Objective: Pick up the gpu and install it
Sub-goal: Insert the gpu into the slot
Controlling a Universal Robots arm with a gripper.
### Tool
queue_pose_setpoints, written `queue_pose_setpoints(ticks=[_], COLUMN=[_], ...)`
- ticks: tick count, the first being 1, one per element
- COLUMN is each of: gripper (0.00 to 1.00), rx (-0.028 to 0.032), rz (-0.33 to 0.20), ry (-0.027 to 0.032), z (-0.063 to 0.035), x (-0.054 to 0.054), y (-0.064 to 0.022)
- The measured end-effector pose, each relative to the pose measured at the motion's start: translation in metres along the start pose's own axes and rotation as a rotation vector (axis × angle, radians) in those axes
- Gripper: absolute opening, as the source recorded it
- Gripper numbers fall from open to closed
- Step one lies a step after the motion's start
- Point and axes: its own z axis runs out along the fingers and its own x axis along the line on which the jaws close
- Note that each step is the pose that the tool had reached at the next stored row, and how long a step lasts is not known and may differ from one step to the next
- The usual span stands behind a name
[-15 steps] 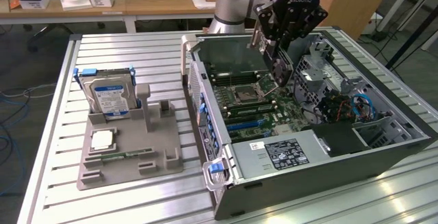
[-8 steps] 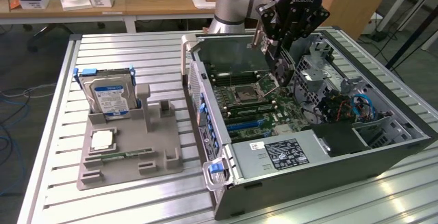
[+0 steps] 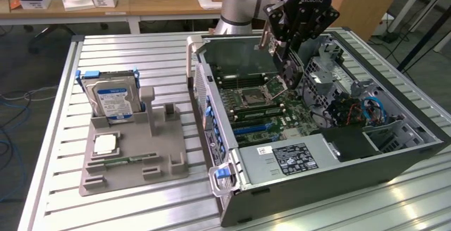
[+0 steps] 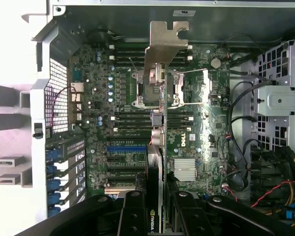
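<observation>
Gripper (image 4: 157, 219) closed on the gpu (image 4: 160, 140), holding it edge-on above the motherboard (image 4: 201, 128) in the open computer case (image 3: 324, 186); its long axis crosses the motherboard's blue slot (image 4: 125, 147), silver bracket (image 4: 166, 42) at the end away from the fingers (image 4: 132, 216).

We saw the gpu (image 4: 158, 147) held on edge above the motherboard (image 4: 206, 128), its thin side turned to the wrist view, one end clamped in the gripper (image 4: 157, 211). It sat in none of the motherboard's slots. Its silver end bracket lay at the far end, over the motherboard's processor socket, and an NVIDIA label showed on the dark face near the clamped end.
</observation>
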Motion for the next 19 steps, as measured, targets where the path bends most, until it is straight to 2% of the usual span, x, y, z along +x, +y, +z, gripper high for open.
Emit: queue_pose_setpoints(ticks=[13,19], gripper=[0.26,0.26], rx=[-0.0005,-0.0010], rz=[-0.045,-0.074], ry=[0.0019,0.0031], z=[0.0000,0.0001], x=[-0.0001,-0.0054], y=[0.0000,0.0002])
